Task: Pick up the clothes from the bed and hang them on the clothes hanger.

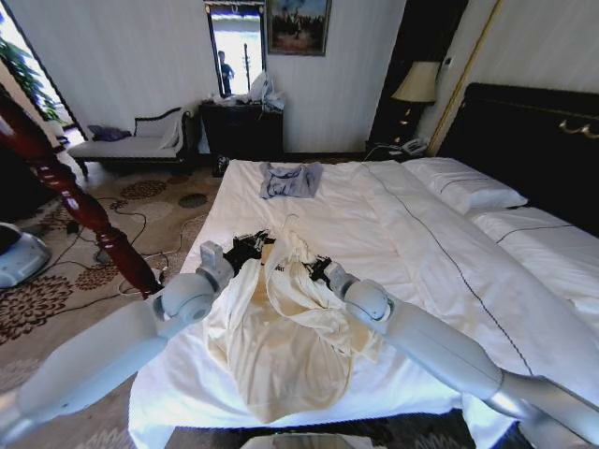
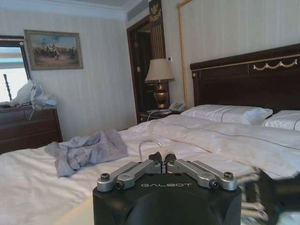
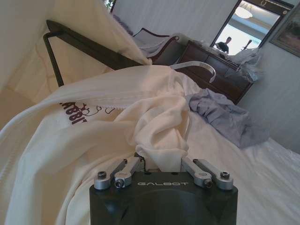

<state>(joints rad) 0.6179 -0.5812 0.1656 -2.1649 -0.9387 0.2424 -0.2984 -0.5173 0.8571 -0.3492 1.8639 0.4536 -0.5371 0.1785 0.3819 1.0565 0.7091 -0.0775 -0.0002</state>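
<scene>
- The right claw (image 3: 161, 165) sits closest in its wrist view: matte black housing, silver linkage bars, and a bunched fold of the cream clothes (image 3: 93, 140) pinched between its fingers.
- The clothes (image 1: 281, 346) are soft, thin and heavily wrinkled, pale yellow-cream, with a small dark-red print near one seam.
- In the head view the garment lies lengthwise on the near side of the bed (image 1: 393, 243), long axis running from the near edge towards the far side, its wide rounded end nearest the robot and its gathered narrow end lifted between the two claws.
- The clothes hanger (image 3: 89, 47) is slim, dark and angular, threaded inside the upper fabric; its silver wire hook (image 3: 199, 69) curves out past the cloth towards the dresser side of the room.
- The left claw (image 2: 162, 159) has its black fingertips pressed together; from the head view it seems to be at the hanger end of the garment (image 1: 245, 251), though what it grips is hidden.
- A crumpled grey-blue garment (image 1: 290, 180) lies further up the smooth white duvet, well apart from the cream one.
- A thick reddish-brown turned wooden post (image 1: 80, 206) slants beside the bed on the robot's left.
</scene>
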